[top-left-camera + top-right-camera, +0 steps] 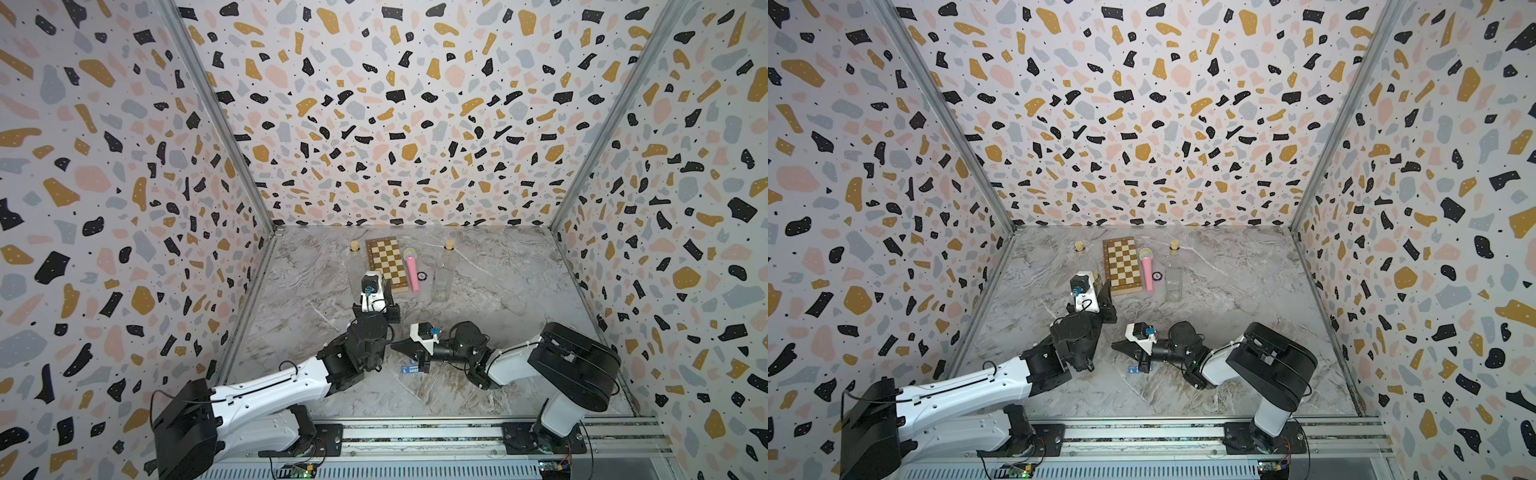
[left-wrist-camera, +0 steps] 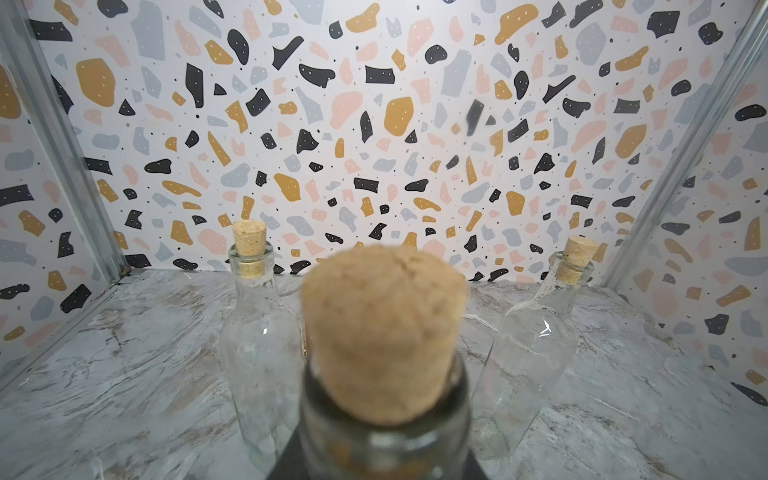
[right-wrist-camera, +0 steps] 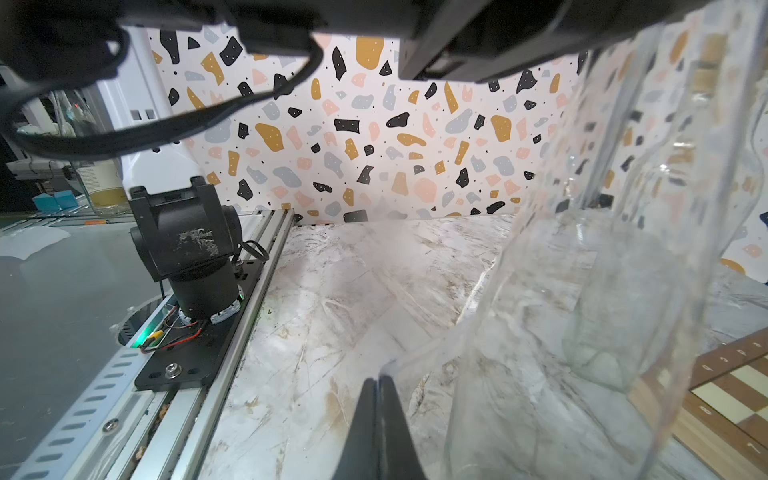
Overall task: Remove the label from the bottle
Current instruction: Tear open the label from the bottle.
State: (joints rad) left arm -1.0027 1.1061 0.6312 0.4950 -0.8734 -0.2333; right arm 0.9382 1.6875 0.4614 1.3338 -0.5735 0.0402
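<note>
Step in hand, as judged: peeling. The right gripper point(image 3: 379, 384) is clenched on an edge of clear film, taken to be the label point(image 3: 415, 353), which runs from its tip to the bottle point(image 3: 602, 291). The left gripper point(image 1: 1100, 289) grasps the bottle near the neck, below the cork point(image 2: 384, 332), just beside the chessboard point(image 1: 384, 262). Recommended: draw the film steadily along the glass while the left grip resists twisting; a snatch may tear it. The bottle's long axis stands roughly vertical, cork uppermost; any slight lean cannot be settled.
</note>
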